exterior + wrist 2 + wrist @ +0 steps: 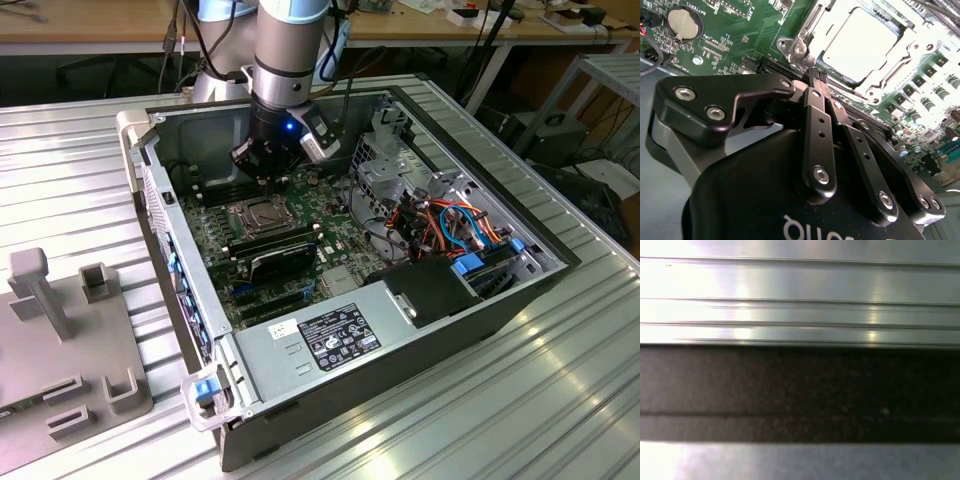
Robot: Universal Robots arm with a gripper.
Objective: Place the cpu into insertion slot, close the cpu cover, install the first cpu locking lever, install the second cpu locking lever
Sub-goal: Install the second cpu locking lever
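Note:
In the exterior view my gripper (pixel 262 172) hangs inside the open computer case, just behind the insertion slot (pixel 258 213) on the green motherboard. In the second wrist view the cpu (pixel 860 44) lies flat in the slot, its silvery top bright. The cpu cover (pixel 892 65) lies down around it as a metal frame. My gripper (pixel 817 79) is shut, its black fingers (pixel 816 120) pressed together, with the tips close to the socket's corner bracket (pixel 797 49). A thin locking lever (pixel 809 22) runs along that side of the frame. I cannot tell whether the tips touch it.
Black memory sticks (pixel 282 248) lie in front of the socket. A drive cage and coloured cables (pixel 450 225) fill the exterior view's right side of the case, and the power supply (pixel 335 335) sits at the front. A coin battery (pixel 684 22) sits on the board. A ribbed metal table (pixel 800 300) surrounds the case.

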